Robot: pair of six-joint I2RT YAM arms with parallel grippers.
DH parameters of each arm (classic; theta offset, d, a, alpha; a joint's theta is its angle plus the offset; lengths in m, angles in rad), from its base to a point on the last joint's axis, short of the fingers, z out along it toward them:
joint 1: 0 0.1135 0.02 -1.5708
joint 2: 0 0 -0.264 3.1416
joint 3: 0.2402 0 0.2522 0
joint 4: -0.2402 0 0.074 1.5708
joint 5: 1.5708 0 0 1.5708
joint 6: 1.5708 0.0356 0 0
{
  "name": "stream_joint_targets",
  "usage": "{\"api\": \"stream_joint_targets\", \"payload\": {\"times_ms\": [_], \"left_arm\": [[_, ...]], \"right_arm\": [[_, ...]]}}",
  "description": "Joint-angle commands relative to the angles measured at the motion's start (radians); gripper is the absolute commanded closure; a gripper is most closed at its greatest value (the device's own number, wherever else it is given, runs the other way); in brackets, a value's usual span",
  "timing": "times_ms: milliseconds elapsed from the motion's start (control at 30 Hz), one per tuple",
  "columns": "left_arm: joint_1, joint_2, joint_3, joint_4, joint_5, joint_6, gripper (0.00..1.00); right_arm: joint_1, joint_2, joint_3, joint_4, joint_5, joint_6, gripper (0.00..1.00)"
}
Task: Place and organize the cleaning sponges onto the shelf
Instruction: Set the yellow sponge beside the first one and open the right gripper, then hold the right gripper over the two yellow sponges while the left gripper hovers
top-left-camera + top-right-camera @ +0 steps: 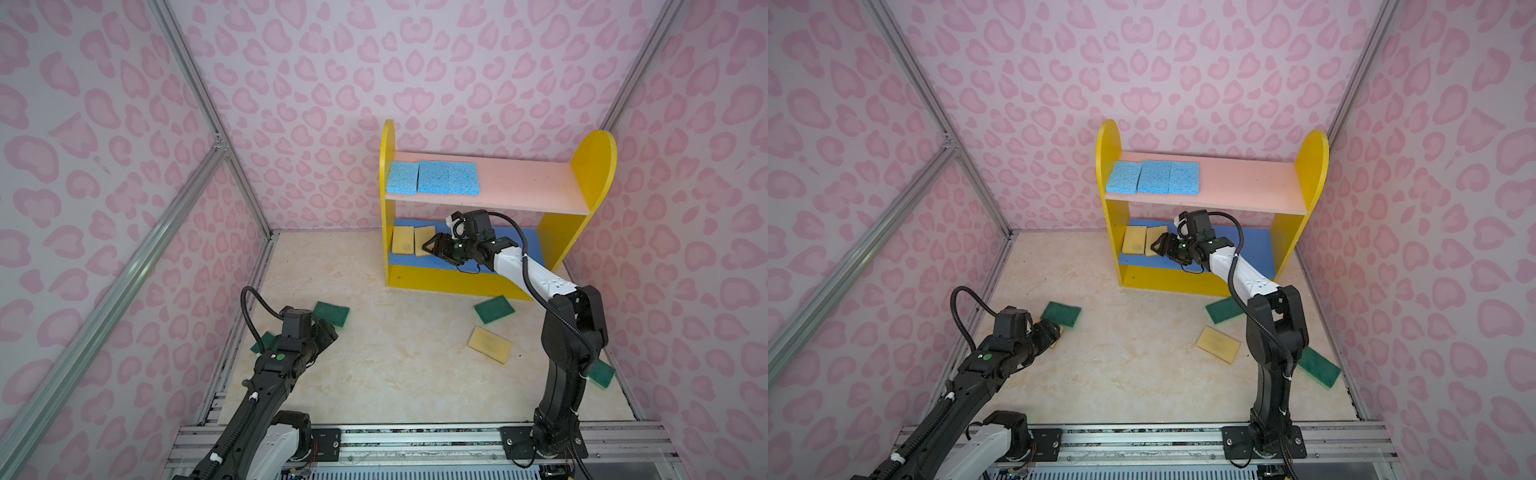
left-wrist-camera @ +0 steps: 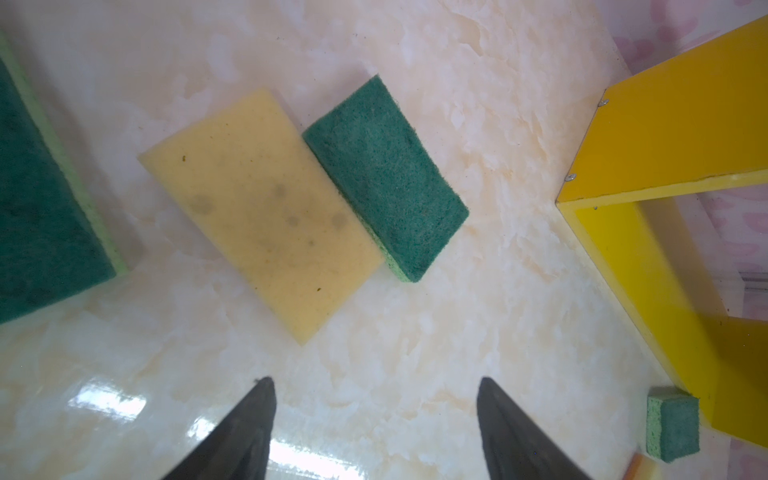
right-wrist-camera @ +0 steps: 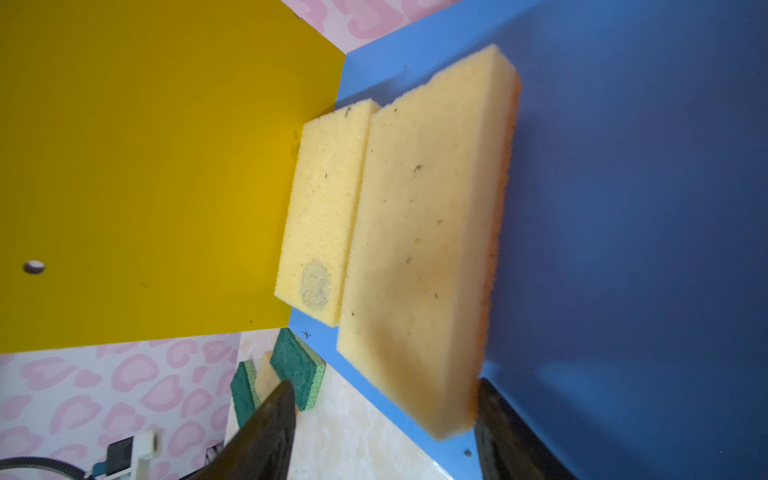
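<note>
Soft, light and squashy by the look of it, the pale yellow rectangular foam sponge (image 3: pixel 424 249) lies on the blue middle board (image 3: pixel 623 208) of the yellow-sided wooden shelf (image 1: pixel 594 166), with the right gripper (image 1: pixel 429 249) unclenched around its near end, and would best be pinched across its narrow width.

Three blue sponges (image 1: pixel 432 178) sit atop the shelf (image 1: pixel 592 166), two yellow sponges (image 1: pixel 403 240) below

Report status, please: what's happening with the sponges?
Left end effector open above floor sponges. Right end effector open, yellow sponge ahead on blue board, beside another. Nothing blocking.
</note>
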Motion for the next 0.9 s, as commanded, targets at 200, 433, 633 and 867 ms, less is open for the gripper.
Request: {"api": "stream_joint_targets", "payload": {"times_ms": [200,433,633,867], "left_arm": [[0.001,-0.019,-0.010,-0.020,-0.016,0.016,0.22],[0.000,-0.027,-0.016,-0.021,-0.017,0.017,0.23],[0.001,-0.035,-0.017,-0.026,-0.016,0.016,0.23],[0.002,-0.036,-0.022,-0.031,-0.020,0.020,0.23]], "right_arm": [[0.044,0.052,0.103,-0.238,0.259,-0.169,0.29],[0.044,0.054,0.095,-0.203,0.264,-0.165,0.29],[0.044,0.070,0.088,-0.128,0.162,-0.144,0.35],[0.039,0.072,0.072,-0.063,0.116,-0.111,0.40]]}}
